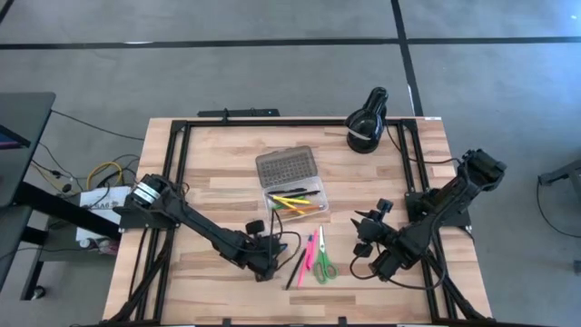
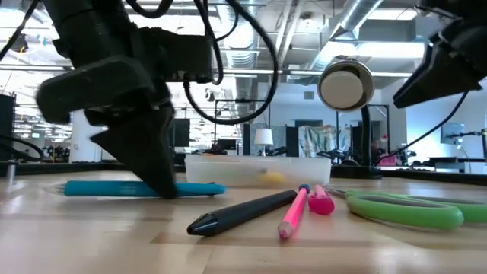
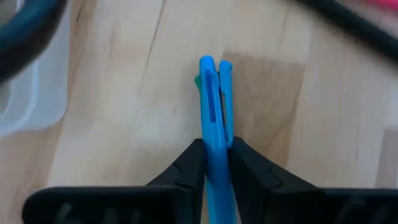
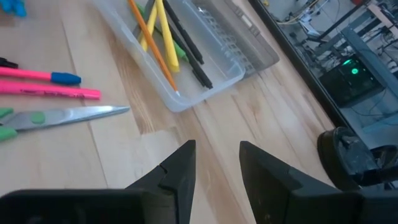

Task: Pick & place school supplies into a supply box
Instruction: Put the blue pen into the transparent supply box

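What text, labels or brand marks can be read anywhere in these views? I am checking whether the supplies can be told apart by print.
None can be read.
The pink pen bears a line of print, too small to read.
The blue pen between the left gripper's fingers shows no print.
The supply box, scissors and the right gripper, hovering open, show none.

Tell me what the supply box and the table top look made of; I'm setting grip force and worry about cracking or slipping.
The supply box looks like thin clear plastic, glossy: pencils show through its wall, and its grey-tinted lid has a dotted texture. The table top appears to be light wood with a smooth, slightly shiny finish: joined planks and grain lines are visible. It could be laminate.
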Robot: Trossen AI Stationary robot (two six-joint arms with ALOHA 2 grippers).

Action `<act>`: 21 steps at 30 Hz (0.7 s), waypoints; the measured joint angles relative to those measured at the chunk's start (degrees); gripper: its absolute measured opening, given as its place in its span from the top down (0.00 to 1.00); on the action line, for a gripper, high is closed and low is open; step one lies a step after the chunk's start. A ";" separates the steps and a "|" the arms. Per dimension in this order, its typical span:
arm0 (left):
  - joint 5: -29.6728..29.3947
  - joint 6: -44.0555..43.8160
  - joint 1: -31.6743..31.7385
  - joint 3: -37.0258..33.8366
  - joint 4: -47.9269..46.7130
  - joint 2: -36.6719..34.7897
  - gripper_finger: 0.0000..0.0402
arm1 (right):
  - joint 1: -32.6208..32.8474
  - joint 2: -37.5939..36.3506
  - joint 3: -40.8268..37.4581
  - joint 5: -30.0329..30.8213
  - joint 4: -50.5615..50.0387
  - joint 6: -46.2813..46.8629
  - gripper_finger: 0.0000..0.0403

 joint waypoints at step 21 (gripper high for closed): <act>-10.94 20.40 10.91 -0.04 0.49 -12.65 0.89 | -0.11 0.00 -8.34 1.38 10.64 0.00 0.71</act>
